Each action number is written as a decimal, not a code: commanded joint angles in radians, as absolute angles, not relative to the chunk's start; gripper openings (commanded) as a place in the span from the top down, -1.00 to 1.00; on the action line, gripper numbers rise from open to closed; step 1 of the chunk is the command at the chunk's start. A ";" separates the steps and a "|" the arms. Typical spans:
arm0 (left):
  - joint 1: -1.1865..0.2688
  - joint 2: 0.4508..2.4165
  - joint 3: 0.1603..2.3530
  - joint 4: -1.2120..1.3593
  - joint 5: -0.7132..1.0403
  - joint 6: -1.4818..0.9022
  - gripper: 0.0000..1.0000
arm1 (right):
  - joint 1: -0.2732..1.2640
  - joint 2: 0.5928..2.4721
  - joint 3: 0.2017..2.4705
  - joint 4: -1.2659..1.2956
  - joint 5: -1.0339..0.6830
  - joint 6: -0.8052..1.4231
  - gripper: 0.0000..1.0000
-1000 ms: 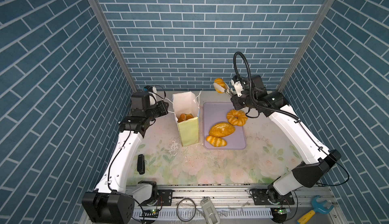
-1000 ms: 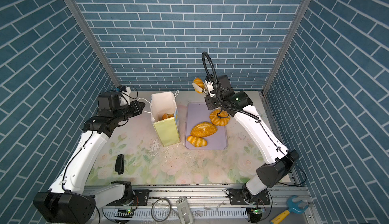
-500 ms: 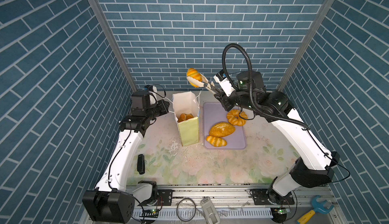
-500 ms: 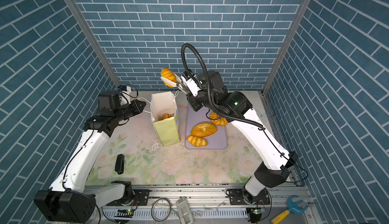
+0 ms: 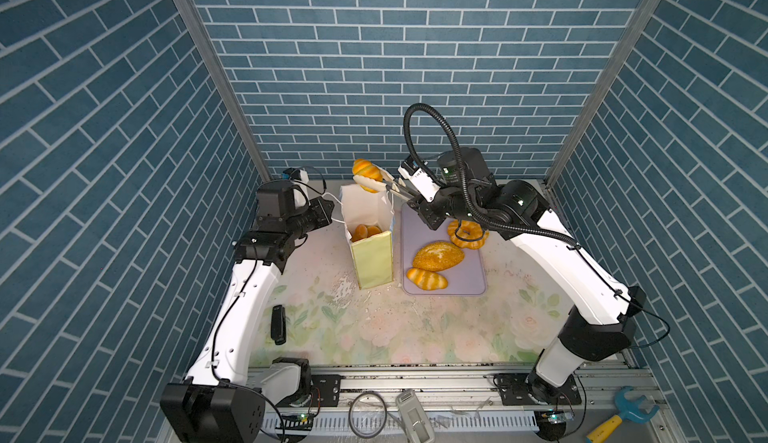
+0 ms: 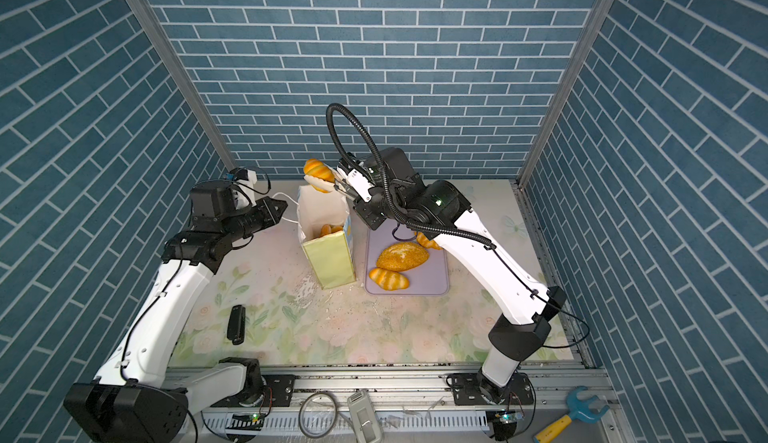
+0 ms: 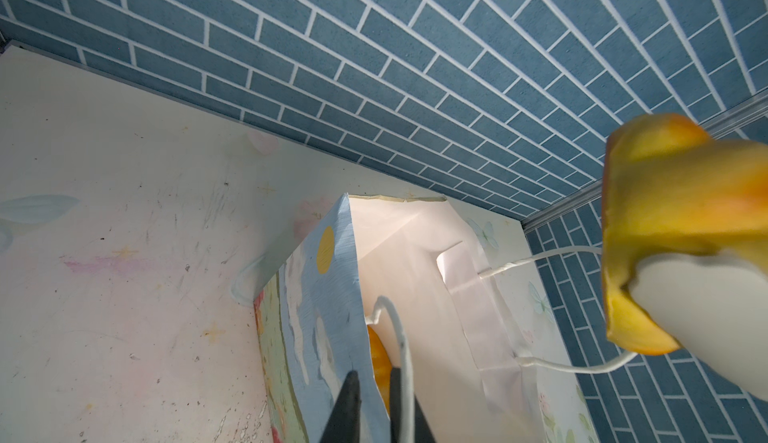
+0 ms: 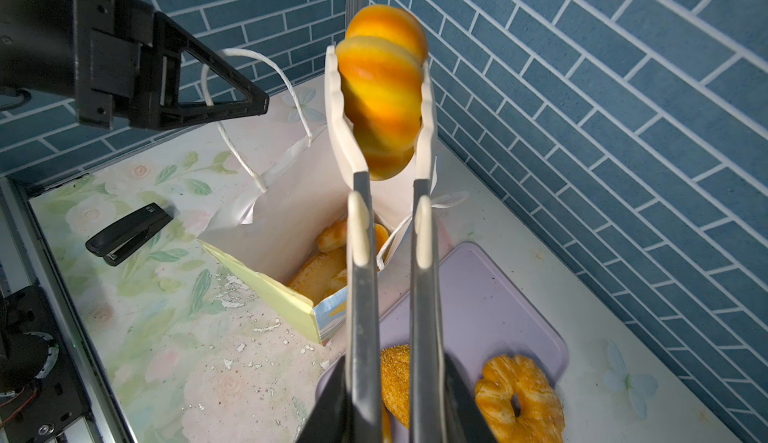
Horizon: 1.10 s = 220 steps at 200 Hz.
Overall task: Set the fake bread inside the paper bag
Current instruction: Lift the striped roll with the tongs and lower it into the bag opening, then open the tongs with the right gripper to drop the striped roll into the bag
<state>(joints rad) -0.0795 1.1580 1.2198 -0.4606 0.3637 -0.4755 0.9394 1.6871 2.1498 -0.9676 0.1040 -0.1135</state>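
Counter (image 5: 415, 328): floral-printed, and everything listed is carried on it.

Paper bag (image 5: 372, 260): it is stood upright just beside the tray, with its mouth open. Several golden pastries (image 5: 365, 231) are seen inside it.

Tray (image 5: 465, 278): flat and lilac, it is laid to the right of the bag in both top views. Three pieces of fake bread are kept on it.

Right hand (image 8: 395, 403): it is clamped on the metal arms of the tongs (image 8: 361, 295).

Left hand (image 7: 373, 382): its fingers are pressed nearly together, and the bag's white cord handle (image 7: 401, 337) is pinched between them, at the bag's left side.

Seeded loaf (image 5: 437, 256): it is laid mid-tray.

Twisted ring (image 5: 467, 235): it is set at the far end of the tray, partly hidden under the right arm.

Striped roll on the tray (image 5: 426, 278): it is placed at the near end, touching the loaf.

Striped roll in the tongs (image 8: 382, 100): it is gripped between the white tips and held in the air above the far rim of the bag's mouth, not yet inside.

Stapler (image 5: 277, 324): black, it is laid near the left arm, well apart from the bag.
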 commanded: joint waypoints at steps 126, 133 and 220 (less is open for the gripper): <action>-0.084 1.154 1.200 -0.416 0.390 -0.479 0.67 | 0.987 1.789 2.189 -1.056 0.163 -0.129 0.33; -0.084 1.153 1.201 -0.419 0.390 -0.480 0.67 | 0.991 1.792 2.188 -1.061 0.166 -0.129 0.33; -0.087 1.107 1.170 -0.429 0.378 -0.486 0.67 | 1.018 1.812 2.213 -1.099 0.193 -0.142 0.09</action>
<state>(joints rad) -0.0834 1.1362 1.1854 -0.4313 0.3801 -0.4839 1.0069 1.8153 2.1674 -1.0996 0.1596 -0.1150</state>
